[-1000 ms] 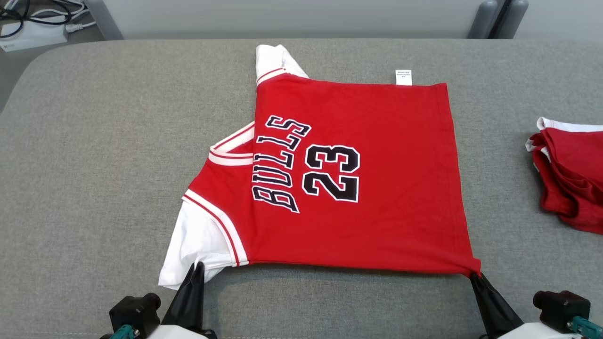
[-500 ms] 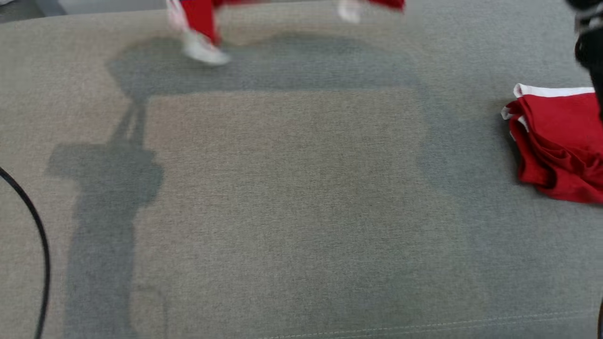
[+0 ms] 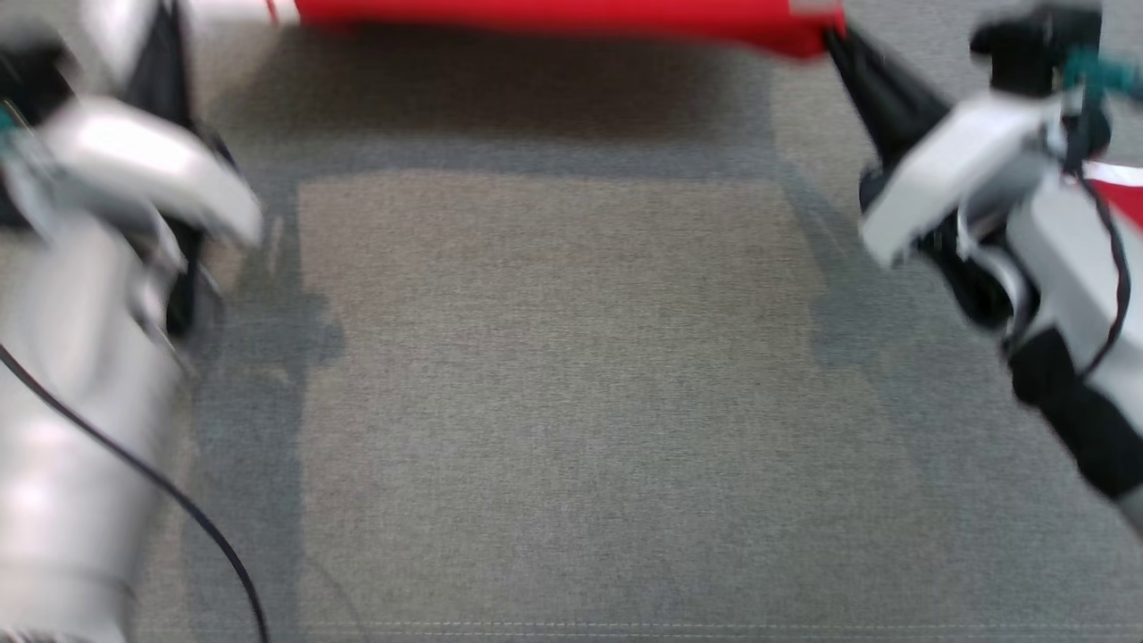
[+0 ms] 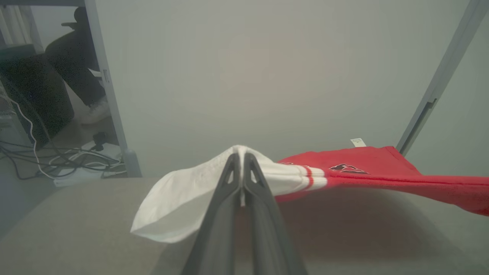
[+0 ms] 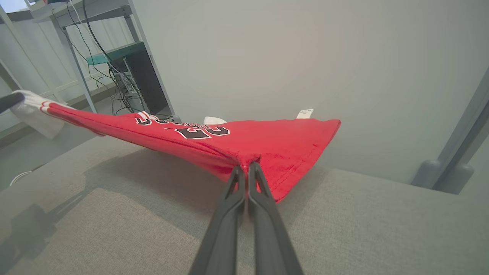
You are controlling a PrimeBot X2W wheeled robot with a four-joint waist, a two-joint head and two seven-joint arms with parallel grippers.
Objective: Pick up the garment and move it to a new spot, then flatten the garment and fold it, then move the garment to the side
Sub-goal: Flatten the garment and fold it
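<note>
The garment (image 3: 554, 16) is a red jersey with white sleeves and black lettering. It hangs stretched between my two grippers above the grey padded table (image 3: 554, 402), at the top edge of the blurred head view. My left gripper (image 4: 241, 154) is shut on the white sleeve (image 4: 183, 202). My right gripper (image 5: 244, 166) is shut on a red hem corner (image 5: 275, 160); in the head view the right gripper (image 3: 829, 37) holds the cloth's right end. The far side of the garment (image 5: 248, 141) sags toward the table's back edge. My left arm (image 3: 134, 179) rises at the left.
A second red-and-white cloth (image 3: 1121, 192) lies at the right, partly behind my right arm (image 3: 982, 170). A black cable (image 3: 179, 509) hangs by my left arm. Beyond the table stand a grey wall panel (image 4: 267, 76), metal posts (image 4: 431, 99) and floor cables (image 4: 68, 164).
A second ago the garment lay flat with both grippers pinched on its near corners. Both arms have lifted it and carried it away from me; the head view has also shifted.
</note>
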